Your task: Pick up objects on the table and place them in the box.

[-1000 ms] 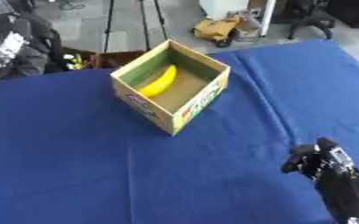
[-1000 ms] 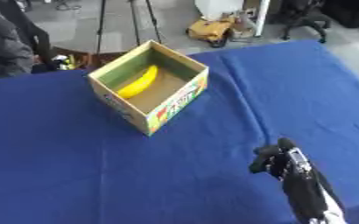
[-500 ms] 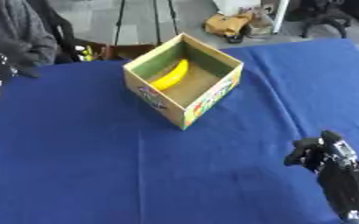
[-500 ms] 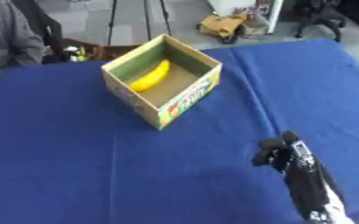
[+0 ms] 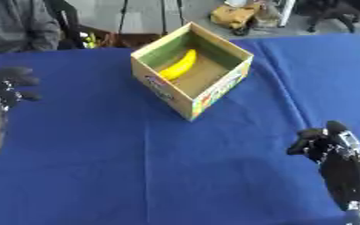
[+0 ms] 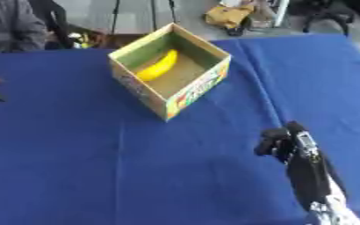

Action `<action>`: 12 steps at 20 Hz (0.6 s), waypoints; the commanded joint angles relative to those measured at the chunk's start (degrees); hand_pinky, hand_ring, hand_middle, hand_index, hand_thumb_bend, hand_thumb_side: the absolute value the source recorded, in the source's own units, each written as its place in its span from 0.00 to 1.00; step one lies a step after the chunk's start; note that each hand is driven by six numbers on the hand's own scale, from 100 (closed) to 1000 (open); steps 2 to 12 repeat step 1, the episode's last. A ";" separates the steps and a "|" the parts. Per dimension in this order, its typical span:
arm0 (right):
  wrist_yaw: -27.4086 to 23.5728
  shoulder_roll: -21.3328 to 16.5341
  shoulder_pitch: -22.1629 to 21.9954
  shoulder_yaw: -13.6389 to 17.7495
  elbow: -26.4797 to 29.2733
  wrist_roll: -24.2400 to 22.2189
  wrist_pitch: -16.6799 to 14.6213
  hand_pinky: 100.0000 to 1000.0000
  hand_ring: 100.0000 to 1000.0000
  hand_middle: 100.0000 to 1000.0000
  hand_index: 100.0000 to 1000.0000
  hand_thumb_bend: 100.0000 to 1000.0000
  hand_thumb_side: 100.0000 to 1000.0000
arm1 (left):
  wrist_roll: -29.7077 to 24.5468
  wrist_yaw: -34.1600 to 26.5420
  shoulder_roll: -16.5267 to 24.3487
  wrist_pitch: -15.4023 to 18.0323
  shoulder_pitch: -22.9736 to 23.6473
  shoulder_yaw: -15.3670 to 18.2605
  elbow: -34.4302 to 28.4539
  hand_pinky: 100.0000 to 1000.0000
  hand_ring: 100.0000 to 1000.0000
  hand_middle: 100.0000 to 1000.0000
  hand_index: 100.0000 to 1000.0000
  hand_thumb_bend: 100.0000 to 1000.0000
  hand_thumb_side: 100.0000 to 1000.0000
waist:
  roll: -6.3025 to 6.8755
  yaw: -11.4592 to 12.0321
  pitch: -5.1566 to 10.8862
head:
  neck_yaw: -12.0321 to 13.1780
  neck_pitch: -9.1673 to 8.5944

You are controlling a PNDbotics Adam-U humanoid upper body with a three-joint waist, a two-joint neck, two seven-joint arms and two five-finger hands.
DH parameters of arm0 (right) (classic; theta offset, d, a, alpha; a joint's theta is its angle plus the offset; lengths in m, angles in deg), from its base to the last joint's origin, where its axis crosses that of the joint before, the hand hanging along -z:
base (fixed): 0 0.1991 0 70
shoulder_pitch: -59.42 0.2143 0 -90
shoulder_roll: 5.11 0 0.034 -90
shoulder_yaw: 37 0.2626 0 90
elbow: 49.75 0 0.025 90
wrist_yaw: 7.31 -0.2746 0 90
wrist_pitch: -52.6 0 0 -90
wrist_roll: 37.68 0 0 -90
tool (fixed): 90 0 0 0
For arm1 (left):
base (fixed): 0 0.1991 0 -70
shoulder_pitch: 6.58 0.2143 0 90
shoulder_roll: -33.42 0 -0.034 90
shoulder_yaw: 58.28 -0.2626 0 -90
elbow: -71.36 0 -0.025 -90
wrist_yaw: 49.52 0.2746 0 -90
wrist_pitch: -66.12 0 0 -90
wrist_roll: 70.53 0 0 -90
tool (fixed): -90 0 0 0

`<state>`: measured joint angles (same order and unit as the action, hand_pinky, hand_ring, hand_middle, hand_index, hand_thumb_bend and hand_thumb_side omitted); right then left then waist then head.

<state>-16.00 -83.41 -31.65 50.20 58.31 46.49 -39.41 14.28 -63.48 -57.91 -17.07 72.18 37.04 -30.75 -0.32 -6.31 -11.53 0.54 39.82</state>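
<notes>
An open cardboard box (image 5: 200,97) stands on the blue table (image 5: 137,167), back centre, turned corner-on to me. A yellow banana (image 5: 179,65) lies inside it. I see no other loose object on the cloth. My left hand (image 5: 0,94) shows at the left edge, well left of the box, with relaxed fingers holding nothing. Above the cloth at the lower right is my right hand (image 5: 325,143), in front of and to the right of the box. Its fingers are curled, with nothing in them.
A person in grey (image 5: 18,24) sits beyond the table's far left edge. On the floor behind are tripod legs (image 5: 167,15), a tan bag (image 5: 237,15) and a dark chair base (image 5: 333,11).
The whole picture has shifted, so the camera has moved. My left hand now shows lower at the left edge. The right hand, box and banana keep their places.
</notes>
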 commanded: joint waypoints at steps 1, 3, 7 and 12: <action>0.35 0.12 0.15 0.33 1.48 -0.03 -0.31 0.56 0.50 0.43 0.58 0.00 0.97 | -0.38 -0.04 -0.21 0.05 -0.25 0.68 -0.31 0.54 0.67 0.65 0.66 0.32 0.98 | -0.34 0.31 0.30 | -0.15 0.82; 0.35 0.12 0.15 0.33 1.48 -0.03 -0.31 0.56 0.50 0.43 0.58 0.00 0.97 | -0.38 -0.04 -0.21 0.05 -0.25 0.68 -0.31 0.54 0.67 0.65 0.66 0.32 0.98 | -0.34 0.31 0.30 | -0.15 0.82; 0.35 0.12 0.15 0.33 1.48 -0.03 -0.31 0.56 0.50 0.43 0.58 0.00 0.97 | -0.38 -0.04 -0.21 0.05 -0.25 0.68 -0.31 0.54 0.67 0.65 0.66 0.32 0.98 | -0.34 0.31 0.30 | -0.15 0.82; 0.35 0.12 0.15 0.33 1.48 -0.03 -0.31 0.56 0.50 0.43 0.58 0.00 0.97 | -0.38 -0.04 -0.21 0.05 -0.25 0.68 -0.31 0.54 0.67 0.65 0.66 0.32 0.98 | -0.34 0.31 0.30 | -0.15 0.82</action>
